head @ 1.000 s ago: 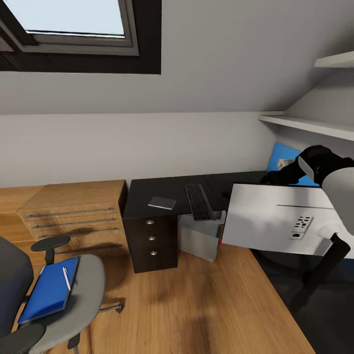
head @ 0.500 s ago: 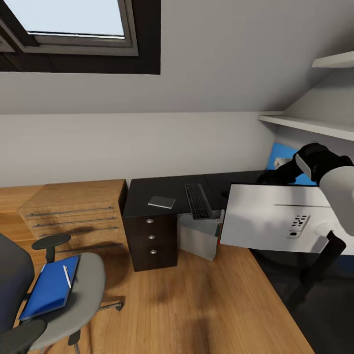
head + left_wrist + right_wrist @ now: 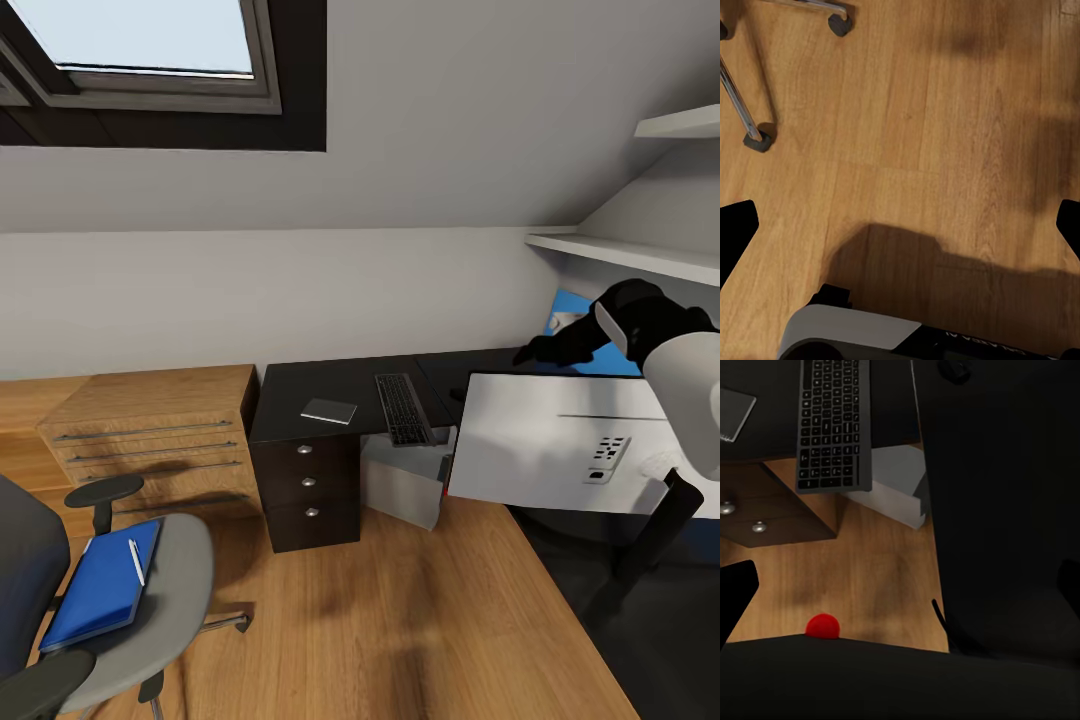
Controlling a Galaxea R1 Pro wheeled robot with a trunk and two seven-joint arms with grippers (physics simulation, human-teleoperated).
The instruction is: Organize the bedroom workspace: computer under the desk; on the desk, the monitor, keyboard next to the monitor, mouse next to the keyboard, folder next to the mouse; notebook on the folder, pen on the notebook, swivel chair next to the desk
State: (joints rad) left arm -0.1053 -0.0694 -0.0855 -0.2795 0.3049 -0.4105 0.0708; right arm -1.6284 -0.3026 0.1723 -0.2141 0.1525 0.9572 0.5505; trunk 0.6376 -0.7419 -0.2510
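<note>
The black desk (image 3: 340, 385) stands against the wall with the keyboard (image 3: 403, 408) (image 3: 834, 424) and the notebook (image 3: 330, 411) on it. The mouse (image 3: 954, 369) lies on the desk beyond the keyboard. The grey computer (image 3: 405, 488) sits under the desk. The monitor (image 3: 550, 455) stands at the right on a black stem, its pale back toward me. On the swivel chair (image 3: 150, 610) lies the blue folder (image 3: 100, 590), the pen (image 3: 135, 563) on top. My right gripper (image 3: 530, 352) (image 3: 900, 585) hovers open above the desk. My left gripper (image 3: 900, 232) hangs open over the floor.
A light wooden drawer unit (image 3: 150, 430) stands left of the desk. Wall shelves (image 3: 640, 255) and a blue panel (image 3: 572, 305) are at the right. The black desk top extends to the lower right. Chair casters (image 3: 757, 139) are near my left gripper.
My right arm has risen a little and its gripper has reached further left over the desk's back corner. The view shifted slightly. The things on the desk and chair have stayed put.
</note>
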